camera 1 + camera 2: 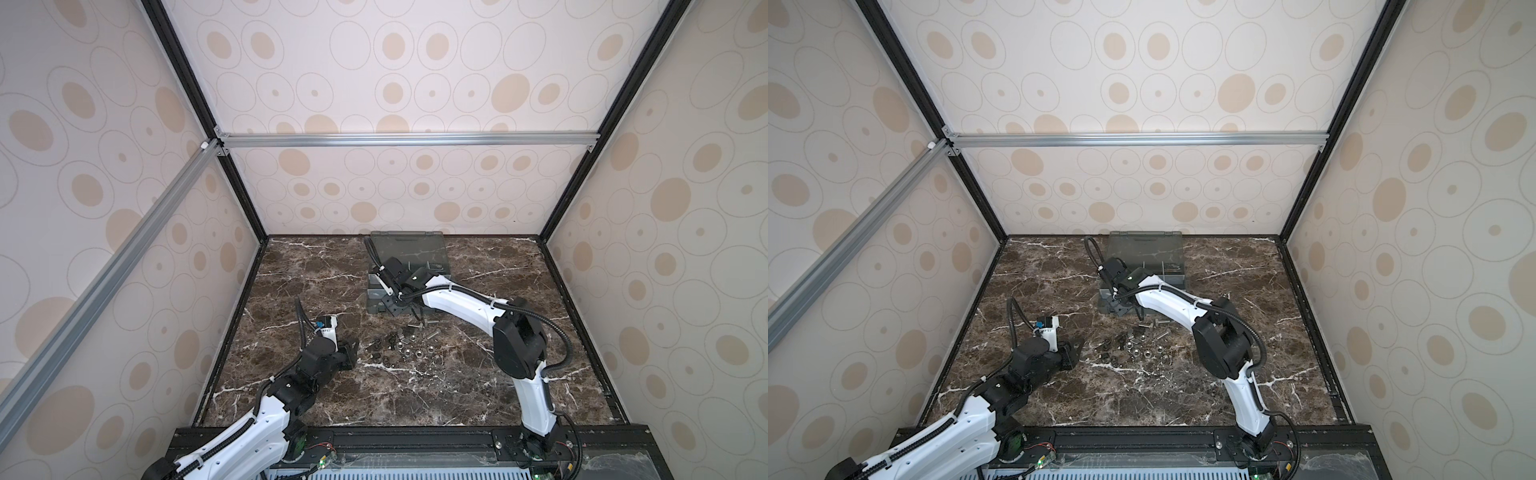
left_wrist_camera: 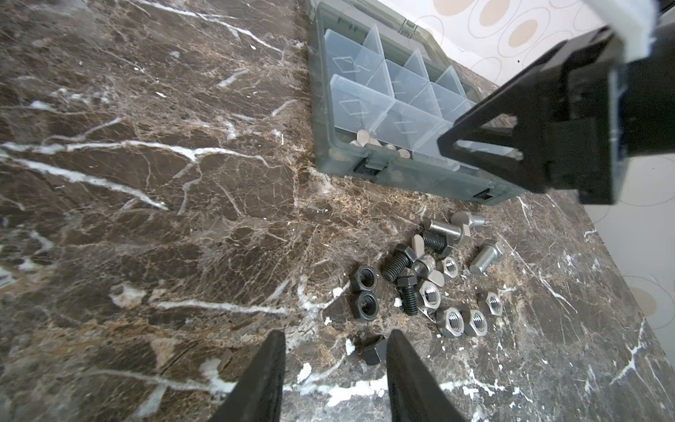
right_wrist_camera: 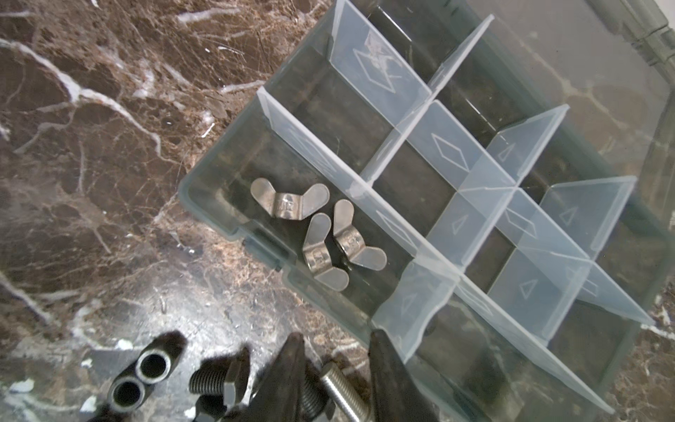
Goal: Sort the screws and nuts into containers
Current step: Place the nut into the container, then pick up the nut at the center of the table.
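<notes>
Grippers first: the left gripper sits low over the table, jaws spread, nothing pinched between them. One small black piece lies just beside a fingertip; I cannot tell whether it touches. Over to the right gripper, hanging above the near edge of the box. Its jaws are parted too, and I can make out no grip on anything.

Now the scene, big to small. The dark marble table carries everything. At its far side stands the grey organiser box, with its lid thrown open and lying back towards the wall. Pale dividers split it into the containers. Most look bare, but a corner one on the side nearest the pile holds three silver wing nuts.

The loose pile lies on the table just in front of the box, between the two arms. The screws are there, silver and black, lying on their sides. The nuts are mixed among them, silver and black.
</notes>
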You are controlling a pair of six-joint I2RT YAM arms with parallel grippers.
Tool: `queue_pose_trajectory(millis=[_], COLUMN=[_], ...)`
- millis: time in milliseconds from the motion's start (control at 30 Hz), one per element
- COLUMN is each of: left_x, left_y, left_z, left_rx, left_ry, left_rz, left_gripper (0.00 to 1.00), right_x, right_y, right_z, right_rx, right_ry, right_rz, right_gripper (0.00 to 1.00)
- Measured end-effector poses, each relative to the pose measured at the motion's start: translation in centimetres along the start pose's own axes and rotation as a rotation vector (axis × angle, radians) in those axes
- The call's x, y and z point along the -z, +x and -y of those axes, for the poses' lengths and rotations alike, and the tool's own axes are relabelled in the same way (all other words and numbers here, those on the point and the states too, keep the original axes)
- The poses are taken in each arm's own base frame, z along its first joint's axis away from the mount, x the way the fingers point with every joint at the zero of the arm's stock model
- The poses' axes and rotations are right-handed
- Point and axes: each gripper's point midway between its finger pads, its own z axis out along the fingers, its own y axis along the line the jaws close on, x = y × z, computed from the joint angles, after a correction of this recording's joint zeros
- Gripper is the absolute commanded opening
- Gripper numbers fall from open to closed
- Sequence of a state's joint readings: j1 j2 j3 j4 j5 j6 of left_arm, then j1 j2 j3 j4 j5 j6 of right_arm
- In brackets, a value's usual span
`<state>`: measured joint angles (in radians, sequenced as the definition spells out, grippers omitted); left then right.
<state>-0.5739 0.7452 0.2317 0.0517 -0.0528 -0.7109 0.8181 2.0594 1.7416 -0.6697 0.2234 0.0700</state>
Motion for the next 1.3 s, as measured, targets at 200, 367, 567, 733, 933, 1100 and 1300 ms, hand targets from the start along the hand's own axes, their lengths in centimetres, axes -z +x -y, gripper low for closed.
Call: queue_pose_trajectory(millis=[200, 367, 567, 733, 933, 1100, 1300], left_x=[-0.6, -1.2, -2.0, -3.1, -4.5, -5.8, -7.3], left_y=[0.8, 0.8, 0.3, 0.5, 0.8, 2.0, 3.7], left_z=[-0.1, 0.5, 2.0, 3.4, 6.3, 8.6, 10.7], left_rx=[-0.005, -0.017, -0.023, -0.047, -0.096, -0.141, -0.185], left_ry=[-0.005, 0.002, 0.036, 0.053, 0.092, 0.119, 0.138], left_rz=[-0.039, -0.071, -0.092, -0.135, -0.186, -0.239, -0.297], left_gripper=[0.44, 0.43, 0.42, 0.41, 0.41, 0.41, 0.41], right_x=[2.5, 4.2, 5.7, 6.6, 7.6, 8.0, 8.2], right_y=[2.1, 4.5, 7.9, 11.0, 13.6, 15.8, 17.4], right_z=[0.5, 1.1, 2.0, 2.7, 3.5, 3.9, 4.2], right_rx=[-0.060, -0.108, -0.176, -0.233, -0.299, -0.348, -0.389], right_ry=[-0.015, -0.016, 0.003, 0.024, 0.047, 0.060, 0.074], right_rz=[0.020, 0.019, 0.015, 0.001, -0.001, -0.010, -0.020], right_gripper=[0.34, 0.34, 0.34, 0.35, 0.35, 0.35, 0.35])
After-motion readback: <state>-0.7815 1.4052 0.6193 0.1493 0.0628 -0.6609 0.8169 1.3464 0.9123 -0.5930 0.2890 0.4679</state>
